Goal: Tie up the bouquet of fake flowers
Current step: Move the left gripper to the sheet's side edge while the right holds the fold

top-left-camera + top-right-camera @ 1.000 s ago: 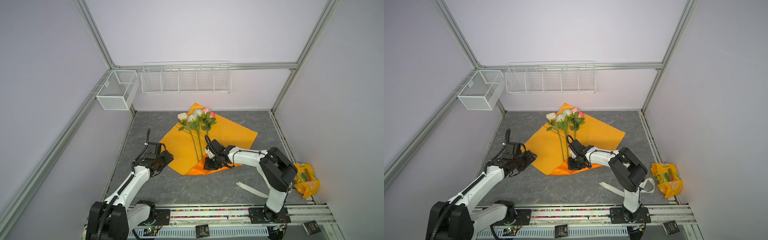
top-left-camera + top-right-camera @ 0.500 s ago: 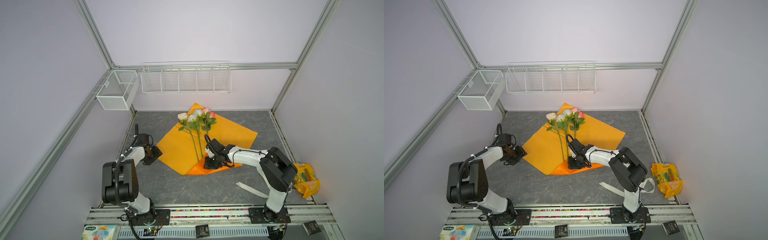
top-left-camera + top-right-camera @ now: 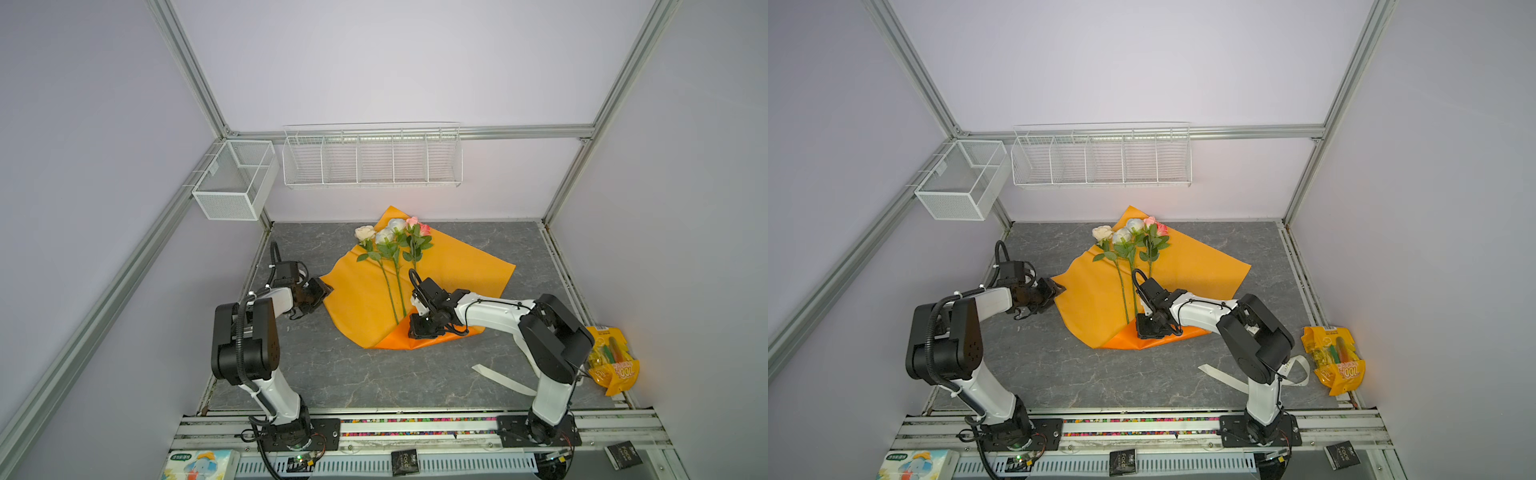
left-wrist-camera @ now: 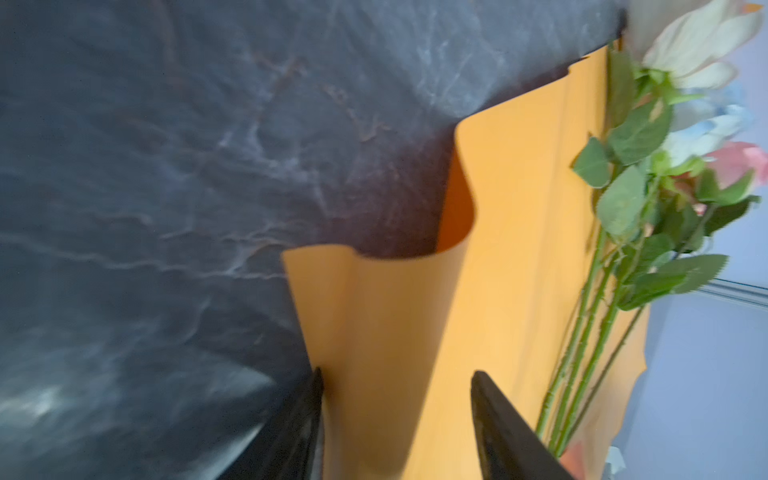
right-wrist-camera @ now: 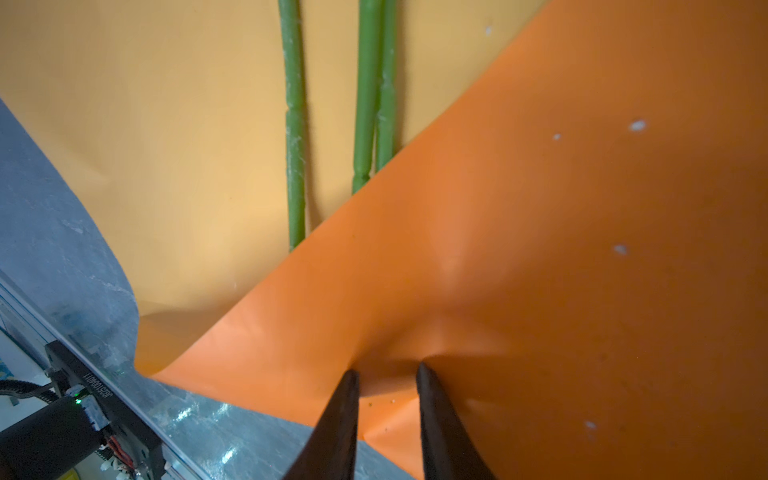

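Bouquet: I've got the bouquet (image 3: 392, 257) lying flat on the sheet (image 3: 361, 299), heads toward the back wall, stems running down toward me.
Stems: in the right wrist view the stems (image 5: 295, 145) lie side by side and slip under a folded-over flap (image 5: 540, 249) of the sheet.
Right claw: my right gripper (image 5: 386, 370) is down on that flap at the near corner. Its tips are close together, pinching a small pucker of sheet between them.
Left claw: my left gripper (image 4: 397, 376) sits at the sheet's left corner with its jaws spread wide, and the wavy edge stands up between them. I can't tell if either finger touches it.
Sheet: the left edge is curled up off the table (image 3: 374, 374), and the near flap shows its darker orange side.
Ribbon: the ribbon (image 3: 503, 378) lies on the table by the right arm's base, well apart from the bouquet.
Bag: a yellow bag (image 3: 613, 361) sits at the right edge, beyond the right arm.
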